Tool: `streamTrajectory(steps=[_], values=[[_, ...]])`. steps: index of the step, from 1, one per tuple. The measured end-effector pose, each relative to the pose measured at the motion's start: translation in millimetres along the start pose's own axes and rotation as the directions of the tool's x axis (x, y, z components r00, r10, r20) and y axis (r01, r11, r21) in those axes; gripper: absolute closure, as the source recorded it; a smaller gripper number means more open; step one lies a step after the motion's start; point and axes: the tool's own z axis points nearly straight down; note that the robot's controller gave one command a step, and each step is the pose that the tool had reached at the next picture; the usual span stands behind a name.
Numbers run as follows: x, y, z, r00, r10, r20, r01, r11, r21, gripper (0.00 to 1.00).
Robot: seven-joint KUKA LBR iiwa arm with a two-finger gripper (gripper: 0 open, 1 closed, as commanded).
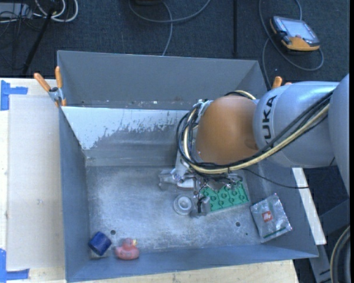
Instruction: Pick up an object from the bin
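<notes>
Your gripper (193, 200) is down near the middle of the grey metal bin (106, 158), right at the left edge of the flat green plastic plate with bumps (230, 197). You cannot tell how wide it is open or if it holds anything.

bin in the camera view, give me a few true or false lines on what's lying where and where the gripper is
1. A green studded plate lies right beside the gripper, near the middle of the bin. True.
2. The small blue thing lies against the bin's right wall. False: it lies in the near left corner, next to a pink thing.
3. A silvery packet lies to the right of the green plate. True.
4. The gripper is over the pink thing. False: it is near the bin's middle by the green plate, well away from the pink thing.
</notes>
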Motion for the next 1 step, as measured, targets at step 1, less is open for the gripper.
streamTrajectory(steps=[1], values=[[-0.3,-0.7,-1.4,1.0,0.004,0.002,-0.004,1.0,0.0,1.0]])
